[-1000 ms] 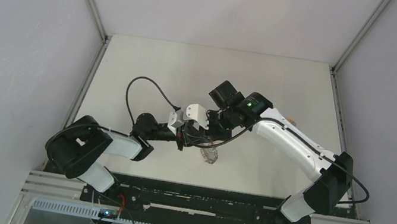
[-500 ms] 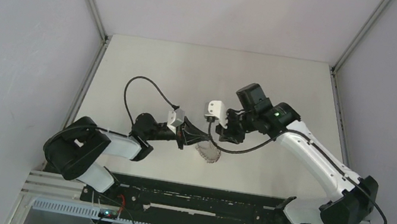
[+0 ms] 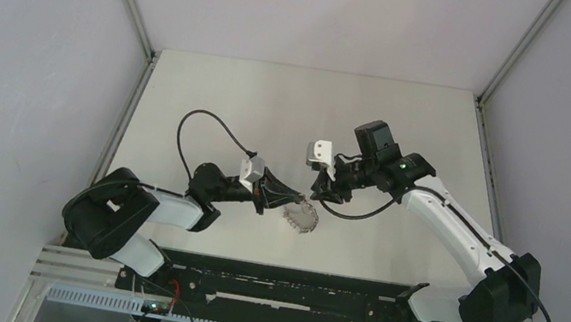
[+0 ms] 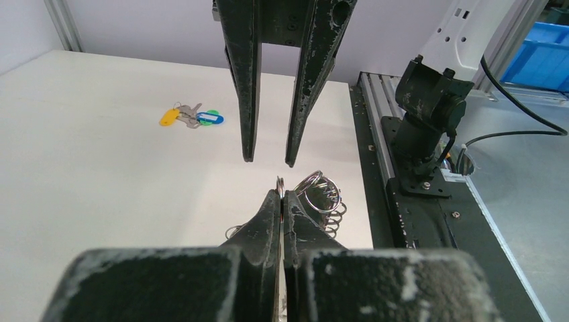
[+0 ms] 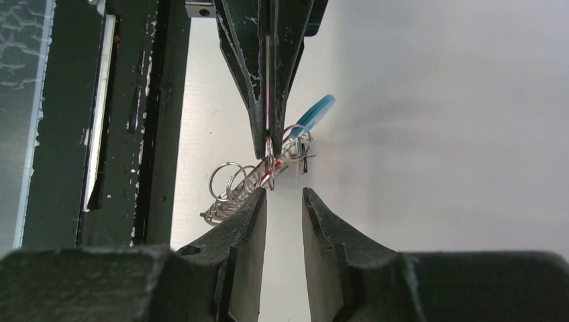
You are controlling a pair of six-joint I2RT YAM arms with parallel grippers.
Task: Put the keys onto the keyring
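L gripper [image 4: 281, 194] is pinched shut on one thin wire ring of the keyring [image 4: 321, 193], the rest of its silvery loops bunched just beside the tips. R gripper [image 4: 269, 159] points at it from opposite, fingers a narrow gap apart w/ nothing between, near but not touching. Keys [image 4: 191, 119] (yellow & blue-green heads) lie on the table [image 4: 80, 168] well beyond.

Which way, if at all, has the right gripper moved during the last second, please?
Yes: the right gripper moved rightward, toward the table's right edge, away from the left gripper holding the keyring.
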